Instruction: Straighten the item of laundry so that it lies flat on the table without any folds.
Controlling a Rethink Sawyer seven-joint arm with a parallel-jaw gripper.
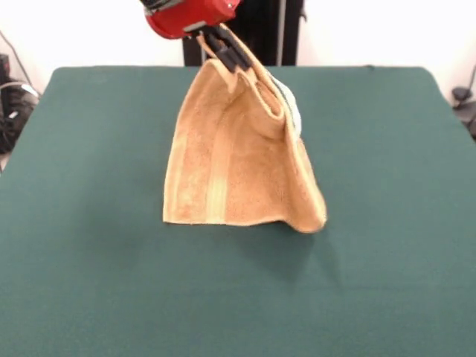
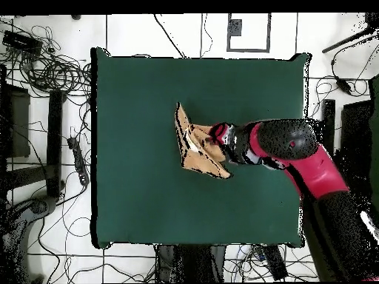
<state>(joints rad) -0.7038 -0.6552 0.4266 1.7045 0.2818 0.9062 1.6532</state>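
The orange-tan terry towel (image 1: 238,160) hangs lifted off the dark green table (image 1: 89,245), draped down like a tent, with its lower edge near or on the cloth. A paler band runs down its front, and a white label shows at its upper right edge. My gripper (image 1: 236,61) is shut on the towel's top edge, with its black fingers (image 1: 227,48) pinching the cloth. In the overhead view the towel (image 2: 194,148) shows as a narrow bunched shape mid-table, with the gripper (image 2: 216,139) at its right side.
The red and black arm (image 2: 296,151) reaches in from the lower right of the overhead view. Cables and stands (image 2: 44,66) lie on the floor round the table.
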